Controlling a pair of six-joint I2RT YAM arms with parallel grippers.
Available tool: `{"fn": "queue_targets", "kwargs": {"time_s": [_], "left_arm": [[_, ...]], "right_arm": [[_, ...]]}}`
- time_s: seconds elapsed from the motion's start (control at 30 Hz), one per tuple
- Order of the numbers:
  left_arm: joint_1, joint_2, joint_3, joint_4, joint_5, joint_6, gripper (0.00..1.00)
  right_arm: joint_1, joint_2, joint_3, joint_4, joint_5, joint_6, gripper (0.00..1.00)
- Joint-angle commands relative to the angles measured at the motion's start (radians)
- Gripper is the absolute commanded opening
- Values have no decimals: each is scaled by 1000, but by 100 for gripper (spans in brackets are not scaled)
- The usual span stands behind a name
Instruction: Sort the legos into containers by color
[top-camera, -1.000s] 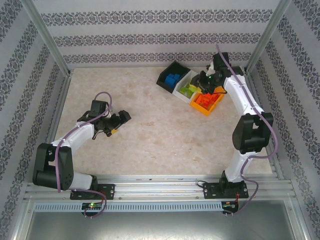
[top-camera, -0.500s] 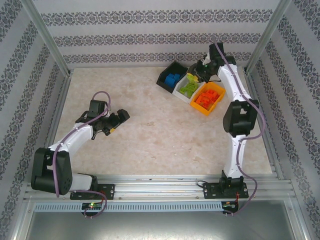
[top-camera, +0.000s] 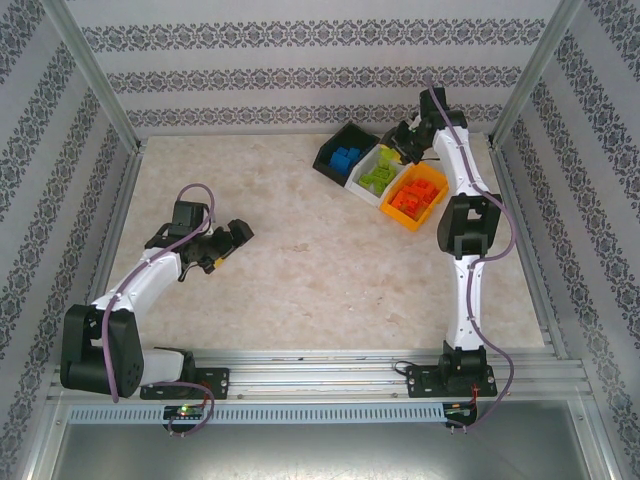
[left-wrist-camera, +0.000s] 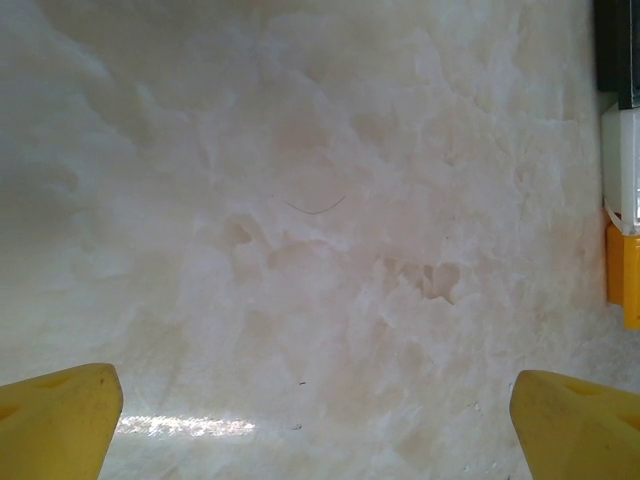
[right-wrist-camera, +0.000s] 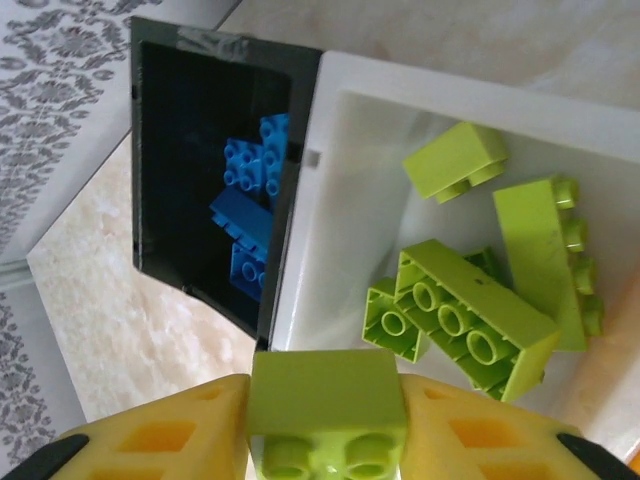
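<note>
One right gripper (right-wrist-camera: 325, 432), far outstretched, pinches lime lego (right-wrist-camera: 325, 385).

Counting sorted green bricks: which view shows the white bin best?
The right wrist view: it looks straight into the white bin, its lime bricks close and distinct. The top external view shows the bin small, between the black bin and orange bin. The left wrist view catches a sliver of its wall.
</note>
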Motion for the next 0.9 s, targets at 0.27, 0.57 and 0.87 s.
{"fn": "queue_targets", "kwargs": {"time_s": [0.27,0.57,0.87], "left_arm": [[11,46,55,-22,13,28,100],[10,93,61,50,68,16,100],[4,95,141,71,85,83,100]], "right_arm": [[-41,-53,6,-20,21,-10,56],[-39,-288,-222,22,1,-65,60],[-37,-759,-797,250,18,-255,73]]}}
